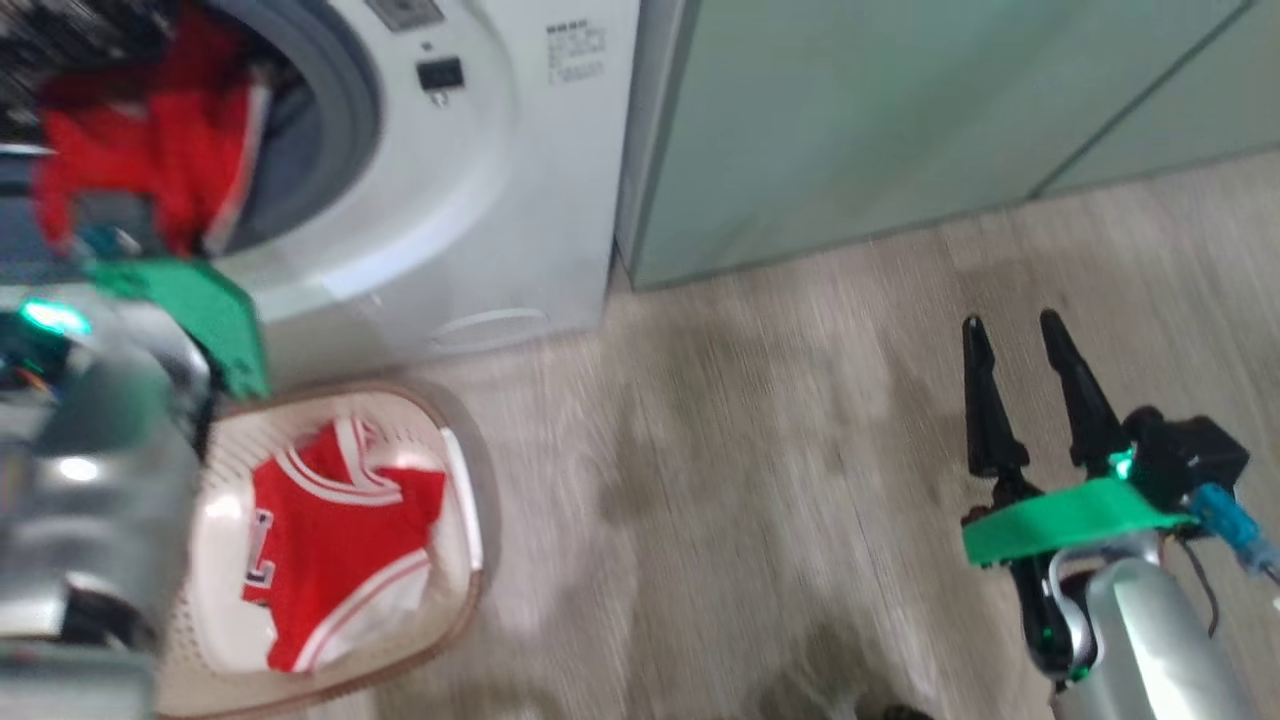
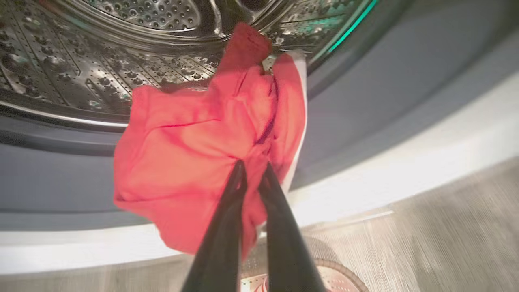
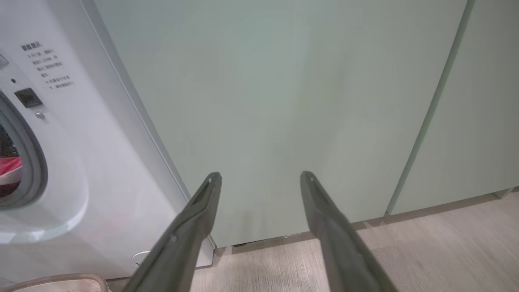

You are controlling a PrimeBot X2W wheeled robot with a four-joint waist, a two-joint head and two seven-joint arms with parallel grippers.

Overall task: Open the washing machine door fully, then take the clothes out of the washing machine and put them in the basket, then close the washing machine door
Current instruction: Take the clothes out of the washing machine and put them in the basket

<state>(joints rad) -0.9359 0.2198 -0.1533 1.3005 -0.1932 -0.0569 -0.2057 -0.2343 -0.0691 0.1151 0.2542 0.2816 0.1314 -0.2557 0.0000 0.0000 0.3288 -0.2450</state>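
Note:
The white washing machine (image 1: 480,200) stands open at the upper left; its door is out of view. In the left wrist view my left gripper (image 2: 252,168) is shut on a red garment (image 2: 194,154) that hangs out of the steel drum (image 2: 101,61) over the grey gasket (image 2: 365,81). The head view shows that garment (image 1: 150,150) at the opening, above my blurred left forearm (image 1: 100,480). Another red garment with white trim (image 1: 340,540) lies in the cream basket (image 1: 465,500) on the floor below the opening. My right gripper (image 1: 1020,335) hangs open and empty over the floor at the right.
Pale green cabinets (image 1: 900,110) stand right of the washer, straight ahead of my right gripper (image 3: 261,176). Light wood floor (image 1: 750,450) stretches between the basket and my right arm. The basket's brown rim (image 3: 61,279) shows at the washer's foot.

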